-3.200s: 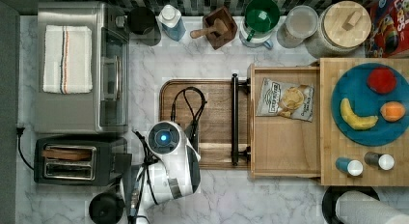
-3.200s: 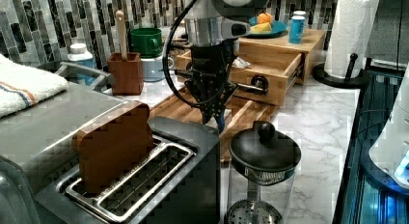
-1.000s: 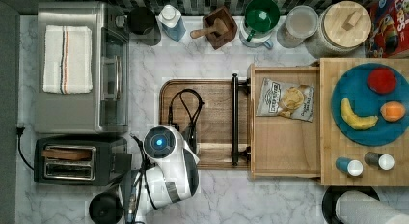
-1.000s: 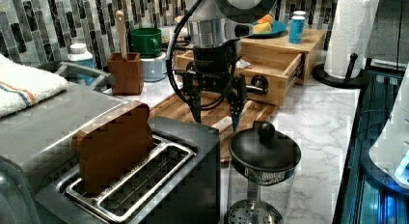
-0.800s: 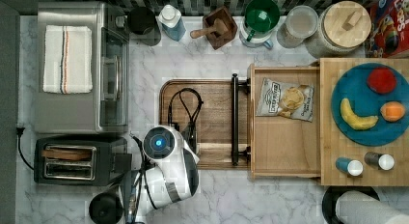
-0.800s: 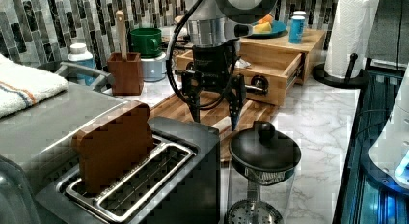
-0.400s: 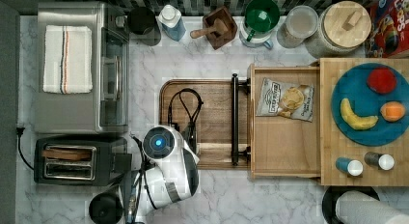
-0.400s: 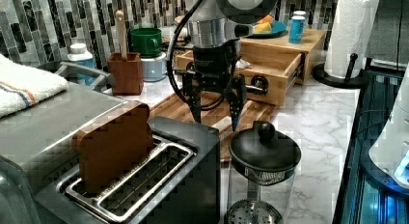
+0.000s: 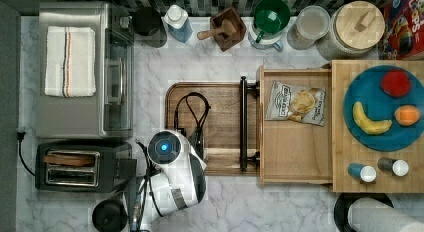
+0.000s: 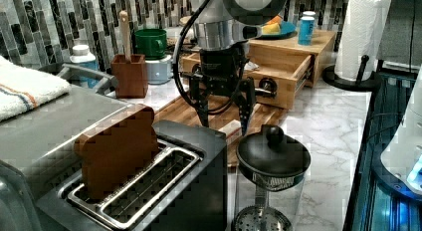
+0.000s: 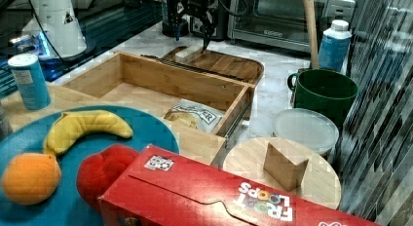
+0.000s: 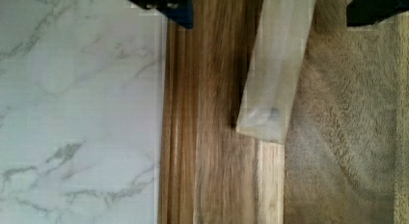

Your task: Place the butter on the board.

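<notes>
The butter (image 12: 277, 69) lies flat on the wooden board (image 9: 225, 99), near the board's edge that meets the white marble tabletop (image 9: 280, 212). It is a pale, wrapped stick. In the left view it shows as a light block (image 10: 230, 127) on the board, just under the robot's arm. In the right view it sits (image 11: 187, 52) at the end of the board farthest from the open drawer (image 11: 146, 84).

The hand (image 10: 222, 104) hangs right above the butter. Its two dark fingers (image 10: 245, 106) are spread wide apart, one on each side of the stick, and they hold nothing. In the wrist view the finger tips (image 12: 166, 4) are clear of the butter and do not touch it.

The butter rests on its long flat side, so it should stay put and not roll. It is fully on the board, not hanging over the edge. So the job looks done, or very nearly done. The hand stands open because it has nothing left to carry. A good next move would be to lift straight up, so the fingers do not bump the stick and push it toward the board's edge.
</notes>
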Robot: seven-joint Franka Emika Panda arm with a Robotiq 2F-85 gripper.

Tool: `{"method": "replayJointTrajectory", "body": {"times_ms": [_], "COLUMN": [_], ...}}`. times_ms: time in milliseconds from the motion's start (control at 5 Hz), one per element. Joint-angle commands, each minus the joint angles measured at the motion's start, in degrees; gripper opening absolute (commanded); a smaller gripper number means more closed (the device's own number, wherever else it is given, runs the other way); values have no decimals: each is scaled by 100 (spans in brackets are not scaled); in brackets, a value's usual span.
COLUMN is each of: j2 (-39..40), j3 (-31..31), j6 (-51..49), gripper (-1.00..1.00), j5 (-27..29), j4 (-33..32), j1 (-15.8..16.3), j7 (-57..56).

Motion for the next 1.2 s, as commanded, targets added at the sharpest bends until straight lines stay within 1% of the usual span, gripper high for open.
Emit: {"method": "replayJointTrajectory", "body": {"times_ms": [200, 400, 600, 800, 1200], "j2": [-90, -89, -86, -88, -87], "j3": [62, 72, 273, 164, 175], "j6": [78, 77, 77, 78, 80], "gripper": [100, 100, 100, 100, 100], "j5": [65, 65, 48, 57, 56], "j4": [164, 163, 165, 162, 163], "j1": [44, 35, -168, -58, -68], "j7": [-197, -197, -187, -191, -190]}}
